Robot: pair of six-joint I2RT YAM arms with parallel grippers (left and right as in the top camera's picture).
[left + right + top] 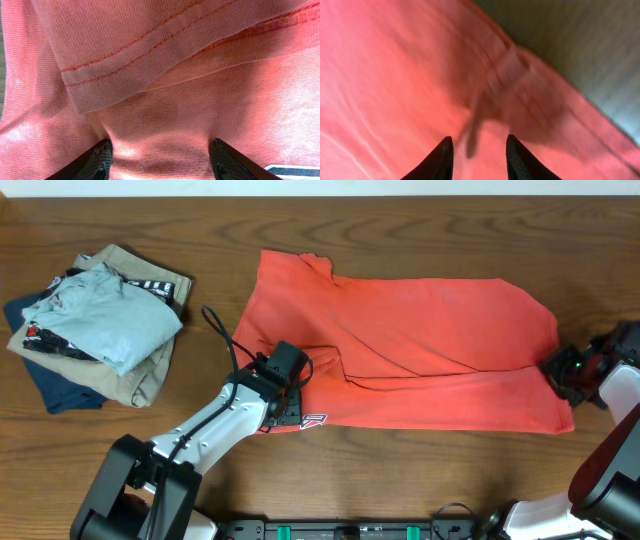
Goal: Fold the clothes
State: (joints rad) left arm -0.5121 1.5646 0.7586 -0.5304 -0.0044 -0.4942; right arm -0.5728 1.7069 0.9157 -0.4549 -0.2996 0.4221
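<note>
Fabric of the coral T-shirt (165, 115) bunches between the wide-apart fingers of my left tool (161, 155), near the shirt's lower left hem. My right tool (479, 150) hangs partly parted, gripping nothing, over the shirt's right edge. The shirt lies spread across the tabletop (420, 470), with the folded garments (100, 325) beyond at far left.

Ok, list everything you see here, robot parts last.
T-shirt: one, coral-red, partly folded, across the table's middle and right.
logo patch: one, white and red, on the T-shirt's near hem.
folded shirt: one, light blue, atop the left pile.
tan garment: one, folded, under that shirt.
navy garment: one, at the pile's bottom.
table: one, brown wood.
left gripper: one, black, open, over the T-shirt's near-left part.
right gripper: one, black, open, at the T-shirt's right edge.
</note>
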